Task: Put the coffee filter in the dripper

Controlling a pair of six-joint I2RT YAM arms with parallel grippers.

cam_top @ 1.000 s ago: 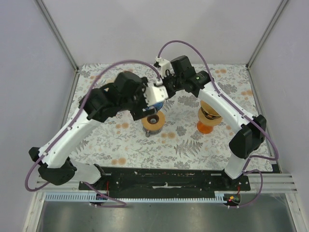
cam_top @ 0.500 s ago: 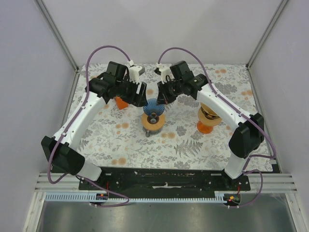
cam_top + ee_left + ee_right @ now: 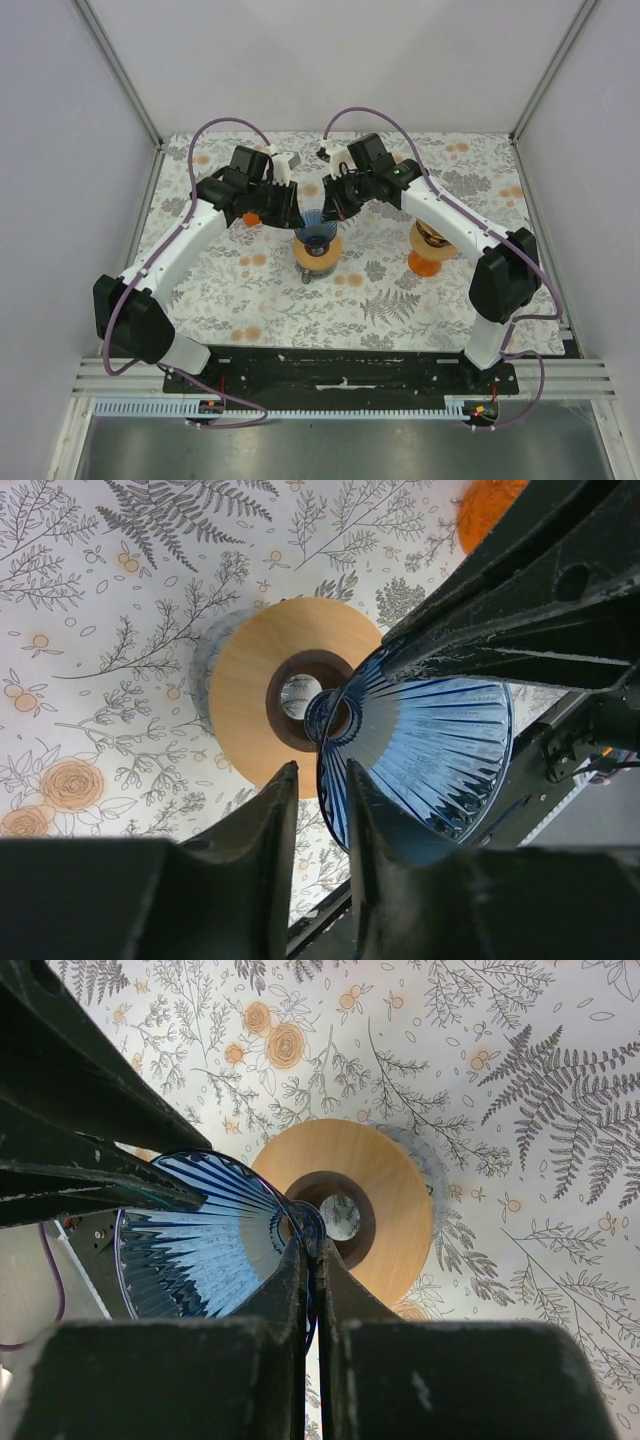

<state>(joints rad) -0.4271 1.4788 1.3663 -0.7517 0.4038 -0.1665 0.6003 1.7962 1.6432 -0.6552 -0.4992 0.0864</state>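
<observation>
Both arms have come down over the middle of the floral bench since 0.5 s ago, and the left hand is now close beside the blue ribbed translucent cone filter. That filter has its narrow end at the centre hole of the round wooden-collared dripper, and its wall is pinched between the pressed-together fingers of the right hand. The left hand's 2 fingers are spread a narrow gap apart at the filter's rim, with bench showing between them.
</observation>
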